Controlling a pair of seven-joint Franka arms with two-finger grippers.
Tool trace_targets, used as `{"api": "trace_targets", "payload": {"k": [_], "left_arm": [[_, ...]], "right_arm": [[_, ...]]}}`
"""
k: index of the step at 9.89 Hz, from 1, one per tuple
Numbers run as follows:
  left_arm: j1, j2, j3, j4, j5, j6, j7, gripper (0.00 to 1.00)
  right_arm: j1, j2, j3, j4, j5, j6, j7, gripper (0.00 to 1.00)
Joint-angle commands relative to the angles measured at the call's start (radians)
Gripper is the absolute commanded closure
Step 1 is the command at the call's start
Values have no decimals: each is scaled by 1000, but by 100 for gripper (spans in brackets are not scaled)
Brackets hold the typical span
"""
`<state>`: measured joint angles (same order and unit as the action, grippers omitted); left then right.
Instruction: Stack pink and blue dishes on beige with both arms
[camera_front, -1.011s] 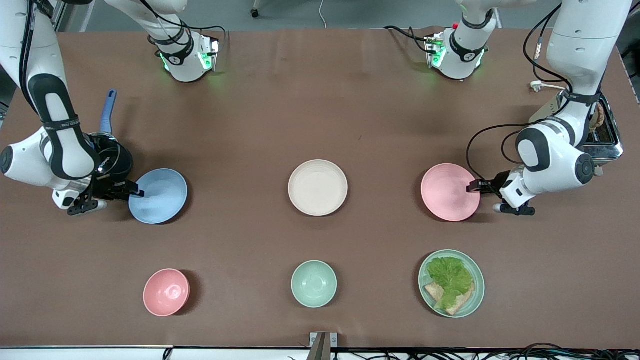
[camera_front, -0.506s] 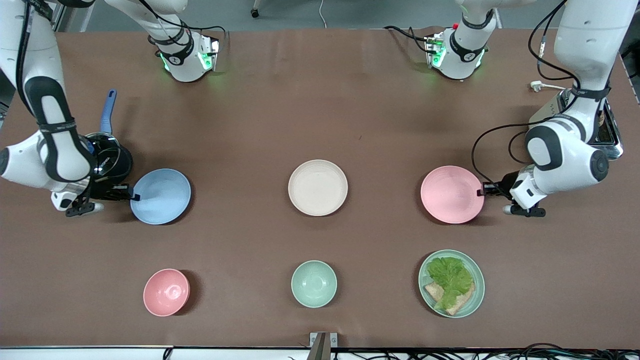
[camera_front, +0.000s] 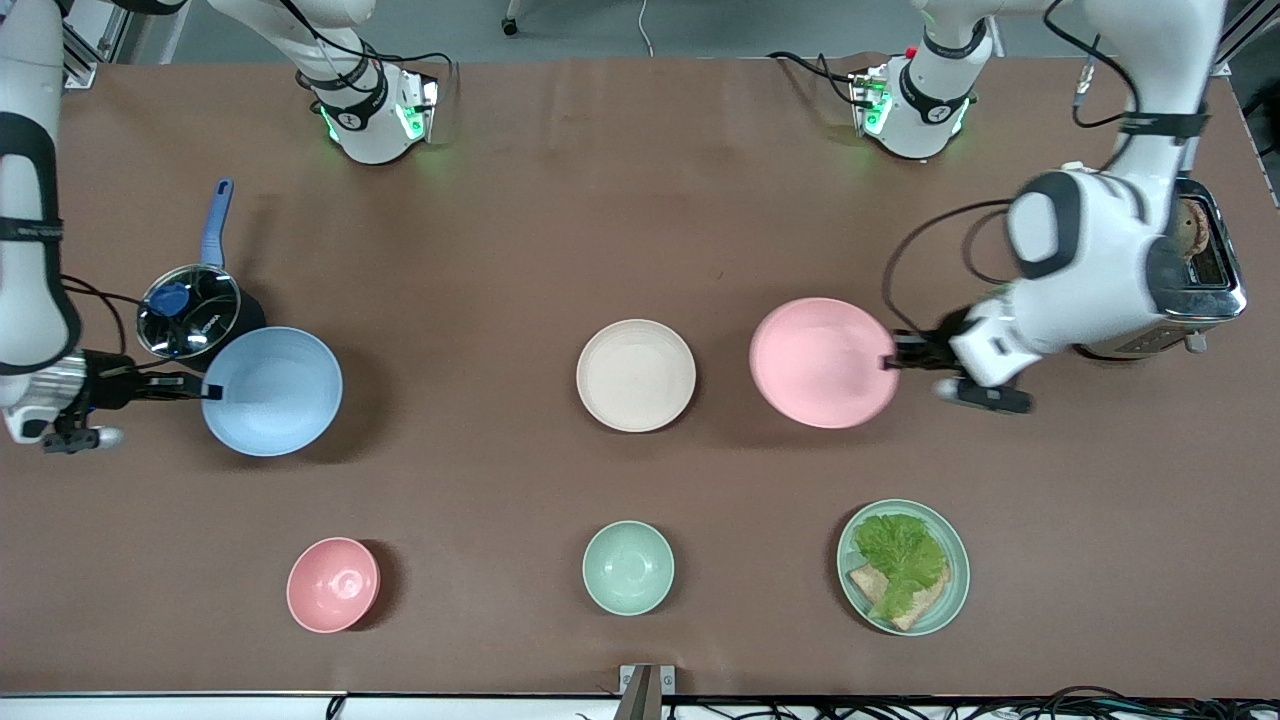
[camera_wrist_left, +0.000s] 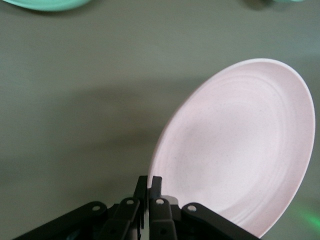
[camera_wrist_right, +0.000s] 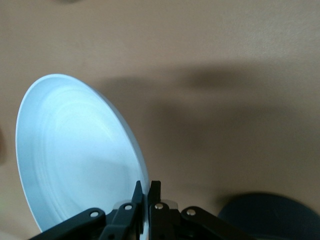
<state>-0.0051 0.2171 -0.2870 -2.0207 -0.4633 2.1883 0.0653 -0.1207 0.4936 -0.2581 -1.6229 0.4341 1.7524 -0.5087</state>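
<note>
The beige plate (camera_front: 636, 375) lies at the table's middle. The pink plate (camera_front: 822, 362) hangs lifted above the table, beside the beige plate toward the left arm's end; my left gripper (camera_front: 892, 362) is shut on its rim, and in the left wrist view the plate (camera_wrist_left: 240, 145) stands tilted with the gripper (camera_wrist_left: 148, 182) pinching its edge. The blue plate (camera_front: 272, 391) is raised too, toward the right arm's end, with my right gripper (camera_front: 208, 393) shut on its rim; the right wrist view shows the plate (camera_wrist_right: 75, 155) held by the gripper (camera_wrist_right: 148, 187).
A dark pot with a blue handle (camera_front: 195, 300) stands by the blue plate. A toaster (camera_front: 1195, 290) sits under the left arm. Nearer the front camera stand a pink bowl (camera_front: 333, 585), a mint-green bowl (camera_front: 628, 567) and a mint-green plate with lettuce and bread (camera_front: 903, 567).
Both plates have been lifted off the table. The pink plate moved toward the beige plate; the blue plate rose and shifted toward the right arm's end.
</note>
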Motion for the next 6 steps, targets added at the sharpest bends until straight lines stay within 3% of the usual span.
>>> {"api": "trace_targets", "payload": {"k": [1,3,4,6], "left_arm": [[-12,144,-133,53,52,89,-181,100],[-21,268,-245,81,156,265,-336,99],[-56,342,-259,124,207,296,-399,99],[-110,462,-261,222,376,301,-600,99]], "right_arm": [[39,-9,-9,122,-38,-118,146,99],[111,-56,2,129,-82,-122,275,99],[137,-75,26,129,-104,-119,351,99],[139,-104,149,120,-155,-88,525,99]]}}
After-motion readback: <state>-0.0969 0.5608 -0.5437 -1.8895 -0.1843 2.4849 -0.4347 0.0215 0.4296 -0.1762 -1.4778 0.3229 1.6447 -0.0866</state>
